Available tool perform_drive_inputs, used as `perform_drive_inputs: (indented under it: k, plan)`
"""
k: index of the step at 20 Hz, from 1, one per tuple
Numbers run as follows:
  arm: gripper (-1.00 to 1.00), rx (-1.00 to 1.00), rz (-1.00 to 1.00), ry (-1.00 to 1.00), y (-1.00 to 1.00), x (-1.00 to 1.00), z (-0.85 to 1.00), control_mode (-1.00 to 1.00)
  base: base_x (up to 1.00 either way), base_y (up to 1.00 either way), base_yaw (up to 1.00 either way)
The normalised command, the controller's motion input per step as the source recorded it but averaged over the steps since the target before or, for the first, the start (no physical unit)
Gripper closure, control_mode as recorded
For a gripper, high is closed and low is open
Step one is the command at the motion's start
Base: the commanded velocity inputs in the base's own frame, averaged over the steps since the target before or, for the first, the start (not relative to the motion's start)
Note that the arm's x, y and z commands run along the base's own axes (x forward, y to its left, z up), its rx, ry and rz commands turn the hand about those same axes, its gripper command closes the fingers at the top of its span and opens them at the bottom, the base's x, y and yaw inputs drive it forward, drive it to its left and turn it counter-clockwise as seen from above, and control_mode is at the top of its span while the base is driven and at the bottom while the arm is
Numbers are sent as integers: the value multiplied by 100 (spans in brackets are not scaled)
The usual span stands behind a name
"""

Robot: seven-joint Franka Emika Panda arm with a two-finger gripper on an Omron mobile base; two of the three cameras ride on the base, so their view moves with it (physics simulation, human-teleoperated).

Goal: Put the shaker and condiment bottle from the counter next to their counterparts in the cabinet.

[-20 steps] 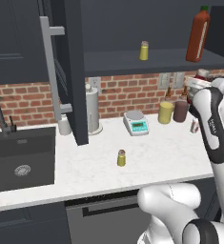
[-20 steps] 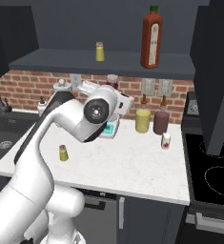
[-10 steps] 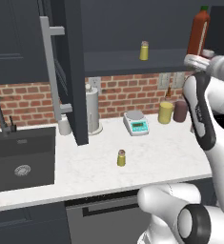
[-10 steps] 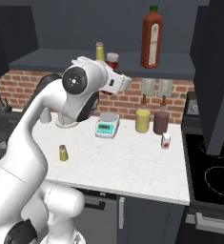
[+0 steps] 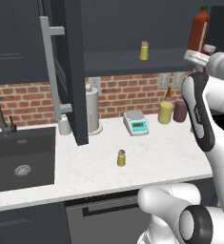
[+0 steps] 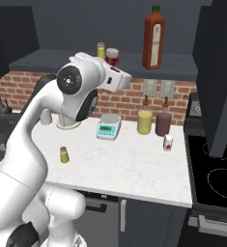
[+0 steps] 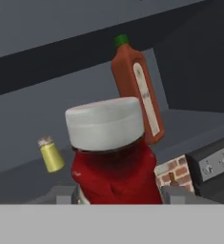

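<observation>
In the hand view my gripper (image 7: 120,191) is shut on the condiment bottle (image 7: 114,167), a small red bottle with a white cap, gripped low on its body. I hold it at shelf height in front of the cabinet shelf (image 6: 62,61). The bottle (image 6: 112,56) hangs between the shelf's yellow shaker (image 6: 101,50) and the tall red-orange bottle (image 6: 153,37) with a green cap. In the left base view its white cap (image 5: 199,56) shows just below the tall bottle (image 5: 200,31). The other shaker (image 5: 121,157) stands upright on the counter (image 5: 161,152), far below my hand.
The open cabinet door (image 5: 70,71) with its grey bar handle stands left of the shelf. A scale (image 5: 136,123), a yellow jar (image 5: 165,112) and a dark jar (image 5: 180,111) line the brick wall. The sink (image 5: 18,157) lies far left; a small red-and-white container (image 6: 168,143) sits near the stove.
My arm has risen from the height of the jars on the counter to shelf level, carrying the condiment bottle up toward the tall bottle. Nothing on the counter has moved.
</observation>
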Motion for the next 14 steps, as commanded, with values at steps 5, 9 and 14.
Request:
perform_drive_inputs:
  k: [5,9,14]
  plan:
    - [100,0,-7,-7,0,6,25,-100,0,0,0]
    - [100,0,-9,1,4,30,28,-100,0,0,0]
    - [100,-1,-10,12,0,47,29,-100,0,0,0]
